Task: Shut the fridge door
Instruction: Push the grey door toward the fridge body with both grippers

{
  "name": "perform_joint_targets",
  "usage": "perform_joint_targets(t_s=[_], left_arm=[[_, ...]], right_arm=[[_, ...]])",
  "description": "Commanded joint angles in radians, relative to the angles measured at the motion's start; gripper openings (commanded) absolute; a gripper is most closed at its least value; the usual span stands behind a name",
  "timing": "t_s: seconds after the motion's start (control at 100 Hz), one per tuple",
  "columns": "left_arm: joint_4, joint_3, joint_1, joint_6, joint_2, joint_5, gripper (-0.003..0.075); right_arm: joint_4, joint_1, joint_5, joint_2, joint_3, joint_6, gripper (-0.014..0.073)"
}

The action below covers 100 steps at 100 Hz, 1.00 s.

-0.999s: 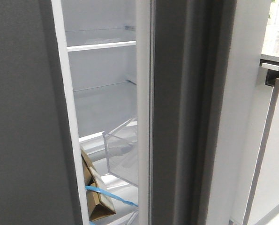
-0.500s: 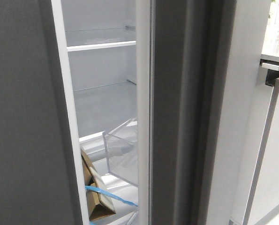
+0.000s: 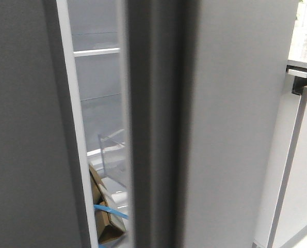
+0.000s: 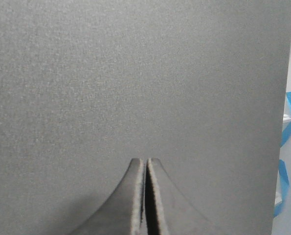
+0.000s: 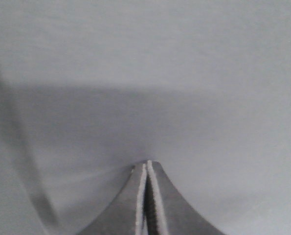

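Gap into fridge narrow: white shelf (image 3: 95, 52), clear bin (image 3: 113, 155), brown cardboard box (image 3: 106, 219) with blue tape (image 3: 111, 211) visible between fixed dark-grey panel (image 3: 24, 129) on left and fridge door (image 3: 236, 129). Door stands upright, long axis vertical, recessed groove (image 3: 156, 129) on its leading edge facing the gap, motion-blurred. Pale cabinet front (image 3: 303, 170) right. Left gripper (image 4: 145, 196) pinched together, empty, against the grey panel; right gripper (image 5: 146, 198) pinched together, tips at door face. No readable text.

Pale cabinet front (image 3: 303, 170) at right, bright counter (image 3: 304, 54) above
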Motion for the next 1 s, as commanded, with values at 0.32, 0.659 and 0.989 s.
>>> perform_joint_targets(t_s=[0.32, 0.659, 0.989], left_arm=[[-0.004, 0.035, 0.005, -0.004, -0.010, -0.073, -0.0020], [-0.004, 0.035, 0.005, -0.004, -0.010, -0.073, -0.0020], [-0.004, 0.035, 0.005, -0.004, -0.010, -0.073, -0.0020]], right_arm=[[0.008, 0.004, -0.159, 0.201, -0.175, -0.044, -0.0045], [0.008, 0.010, -0.187, 0.382, -0.289, -0.071, -0.0045], [-0.028, 0.016, -0.195, 0.410, -0.296, -0.075, -0.0044]])
